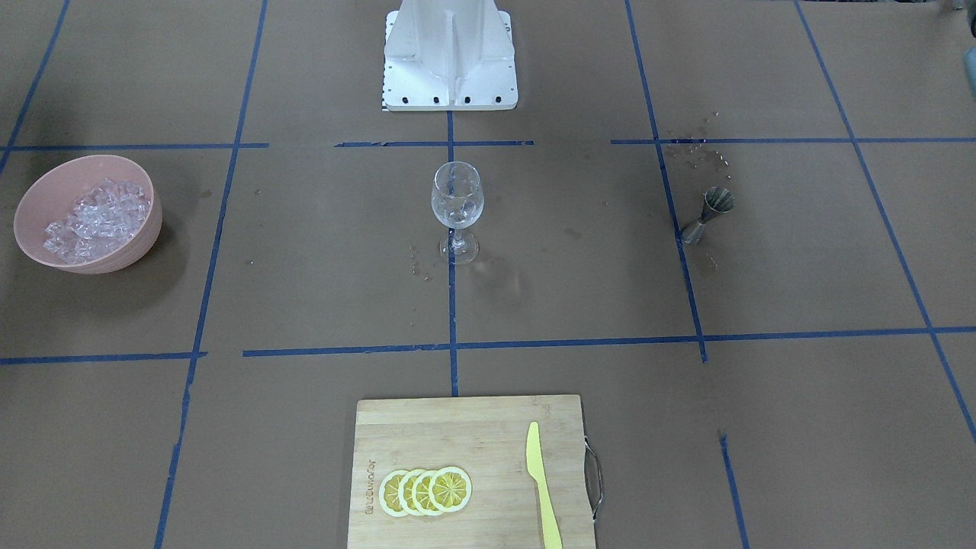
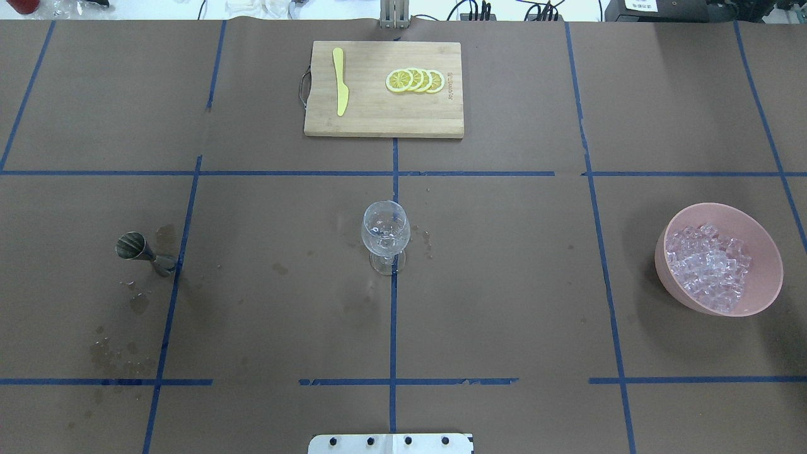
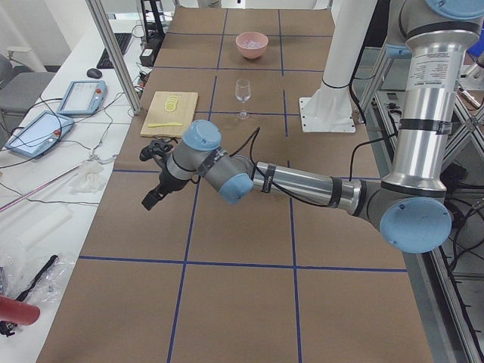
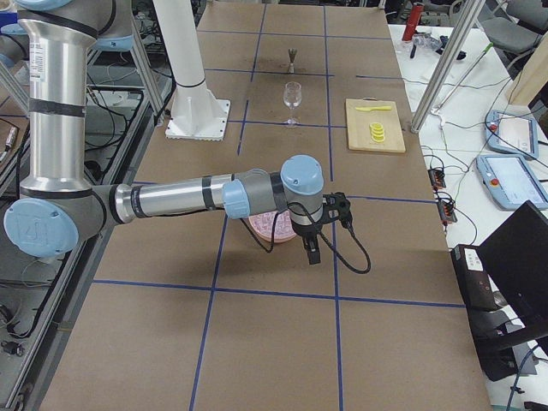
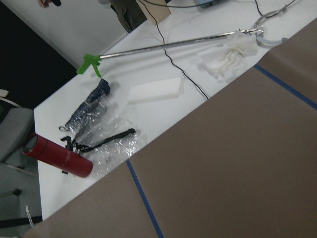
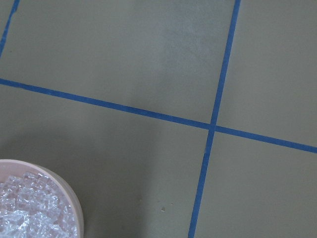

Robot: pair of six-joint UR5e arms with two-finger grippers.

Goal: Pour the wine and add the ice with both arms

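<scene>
Wine-and-ice station: neither pour nor icing appears done, and both arms are off the goods.

Overhead view, left to right: one metal jigger [image 2: 142, 250], upright, wet spots around it. One wine glass [image 2: 385, 236] stands at table centre with no coloured liquid in it; whether it holds cubes cannot be told. One pink bowl [image 2: 766, 265] carries the ice [image 2: 709, 268], a heap too many to count. At the far edge, one cutting board [image 2: 378, 113] bears one yellow knife [image 2: 341, 82] and four lemon slices [image 2: 416, 81]. One red bottle shows on the white side table. Two arms: the left gripper [image 3: 153, 198] hangs over the table's left end, and the right gripper [image 4: 312, 250] hangs just beside the bowl. For both, jaw state cannot be told.
</scene>
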